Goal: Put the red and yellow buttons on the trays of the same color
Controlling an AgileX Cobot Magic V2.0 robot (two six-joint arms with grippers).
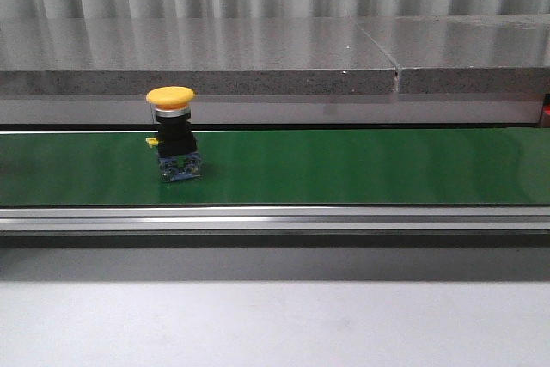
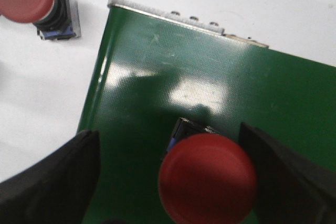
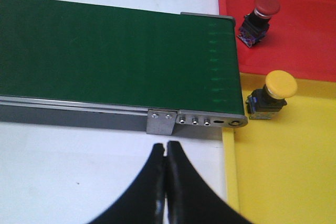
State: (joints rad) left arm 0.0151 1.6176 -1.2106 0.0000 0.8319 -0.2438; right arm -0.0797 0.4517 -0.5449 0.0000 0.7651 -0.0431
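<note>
- Conveyor belt (image 1: pixel 344 165) — plain dark green with a silvery metal frame.
- Button on the belt (image 1: pixel 172 131) — yellow cap, black body, blue base.
- Button under the left tool (image 2: pixel 207 178) — red cap; left tool (image 2: pixel 173 182) fingers black.
- Second button (image 2: pixel 37 3) on the white table (image 2: pixel 42 87) — red cap.
- Red tray (image 3: pixel 294 30) holds a dark red-capped button (image 3: pixel 257 17).
- Yellow tray (image 3: pixel 294 166) holds a yellow-capped button (image 3: pixel 270 98).
- Right tool (image 3: pixel 167 192) black.

Factory-style lab: green conveyor belt (image 1: pixel 344 165)
</note>
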